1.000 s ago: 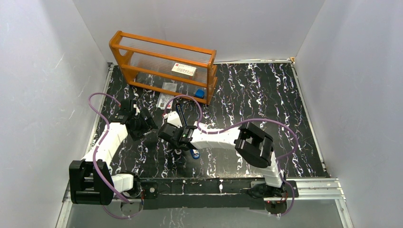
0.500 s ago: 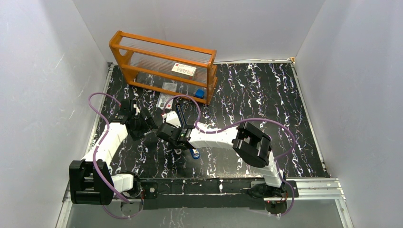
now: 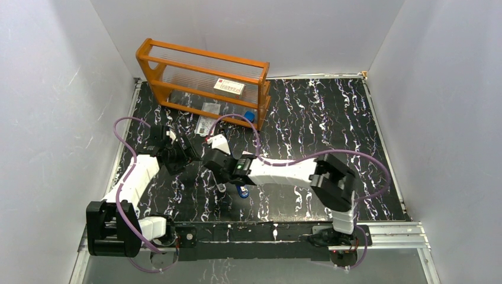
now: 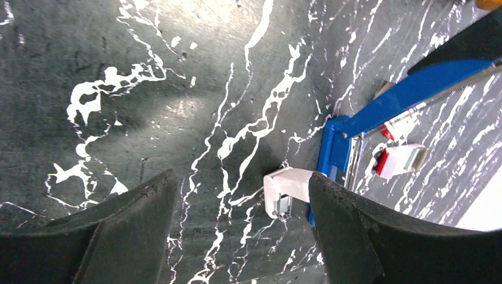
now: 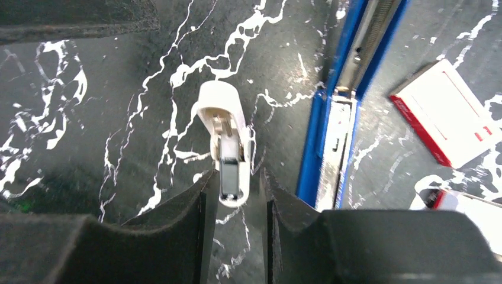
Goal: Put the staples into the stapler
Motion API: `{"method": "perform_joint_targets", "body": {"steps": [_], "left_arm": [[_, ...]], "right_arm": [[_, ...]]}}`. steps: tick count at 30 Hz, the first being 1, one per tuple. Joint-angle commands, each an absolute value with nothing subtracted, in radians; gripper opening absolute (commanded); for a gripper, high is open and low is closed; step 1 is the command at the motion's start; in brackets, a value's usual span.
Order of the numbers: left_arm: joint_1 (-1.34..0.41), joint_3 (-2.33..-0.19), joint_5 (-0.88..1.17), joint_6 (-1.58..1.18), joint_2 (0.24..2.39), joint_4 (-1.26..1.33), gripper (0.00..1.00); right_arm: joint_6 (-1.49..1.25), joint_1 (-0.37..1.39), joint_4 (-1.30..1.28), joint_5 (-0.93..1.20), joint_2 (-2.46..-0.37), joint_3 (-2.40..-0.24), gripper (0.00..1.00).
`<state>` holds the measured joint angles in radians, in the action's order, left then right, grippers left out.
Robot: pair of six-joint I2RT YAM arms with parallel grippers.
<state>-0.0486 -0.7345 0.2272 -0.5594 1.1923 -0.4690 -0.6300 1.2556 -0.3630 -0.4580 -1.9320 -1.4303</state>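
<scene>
The staples [image 5: 225, 142] lie in a tiny pale tray on the black marbled table, just left of the blue stapler [image 5: 334, 142], which is opened flat with its metal channel showing. My right gripper [image 5: 237, 174] points along the tray. Its jaws stand narrowly apart with the tray's near end between the tips and a sliver of table showing on the right side. My left gripper [image 4: 241, 183] hangs wide open over bare table, and the staples [image 4: 287, 189] poke out beside its right finger. Seen from above, the left gripper [image 3: 180, 155] and the right gripper [image 3: 214, 168] almost meet.
A red-and-white box [image 5: 447, 115] lies right of the stapler. An orange rack [image 3: 201, 77] holding a white label card [image 3: 229, 87] stands at the back left. Small plastic bags [image 3: 207, 118] lie in front of the rack. Purple cables loop over both arms.
The right arm's elbow has swung to the right and its gripper has risen slightly. The left gripper has edged a little closer and stays wide open.
</scene>
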Motion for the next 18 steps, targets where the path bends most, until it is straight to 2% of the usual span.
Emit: {"method": "perform_joint_targets", "body": {"steps": [1, 7, 11, 15, 18], "left_arm": [[-0.043, -0.733, 0.316, -0.539, 1.146, -0.451, 0.78], [-0.043, -0.826, 0.293, -0.522, 1.111, -0.486, 0.78], [-0.043, -0.851, 0.297, -0.522, 1.077, -0.489, 0.79], [-0.043, -0.836, 0.312, -0.524, 1.061, -0.492, 0.79], [-0.043, -0.816, 0.314, -0.523, 1.069, -0.487, 0.79]], "right_arm": [[-0.6, 1.217, -0.266, -0.436, -1.754, -1.323, 0.41], [-0.568, 1.064, -0.371, -0.442, -1.523, -1.17, 0.49], [-0.504, 0.963, -0.463, -0.4, -1.474, -1.11, 0.56], [-0.482, 0.892, -0.504, -0.355, -1.494, -1.086, 0.56], [-0.47, 0.881, -0.474, -0.31, -1.513, -1.067, 0.49]]}}
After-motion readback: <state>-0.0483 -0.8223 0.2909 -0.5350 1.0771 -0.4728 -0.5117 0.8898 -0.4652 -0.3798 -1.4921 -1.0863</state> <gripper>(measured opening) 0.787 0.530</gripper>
